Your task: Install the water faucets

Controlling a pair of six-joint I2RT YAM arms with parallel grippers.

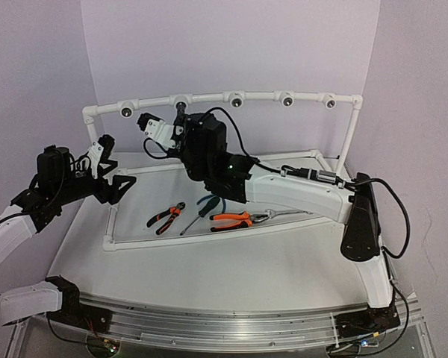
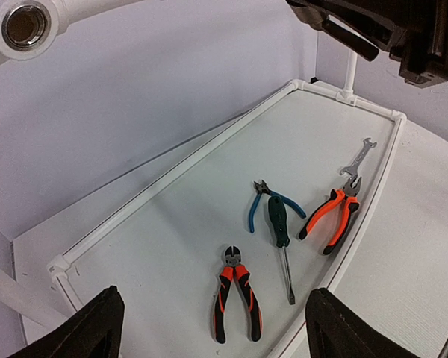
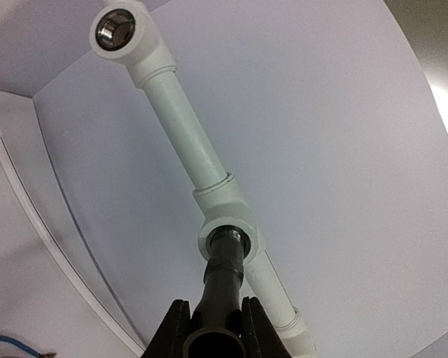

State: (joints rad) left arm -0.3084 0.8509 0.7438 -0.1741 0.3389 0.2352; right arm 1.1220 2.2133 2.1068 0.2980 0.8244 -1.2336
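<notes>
No legible text, labels, brands, numbers or signs in any view.

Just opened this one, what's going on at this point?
The right gripper holds a dark faucet with its tip at the mouth of a socket fitting on the white pipe. How far in it sits cannot be told. The left gripper hangs open off to the left, holding nothing. Pliers and a screwdriver lie on the table.
</notes>
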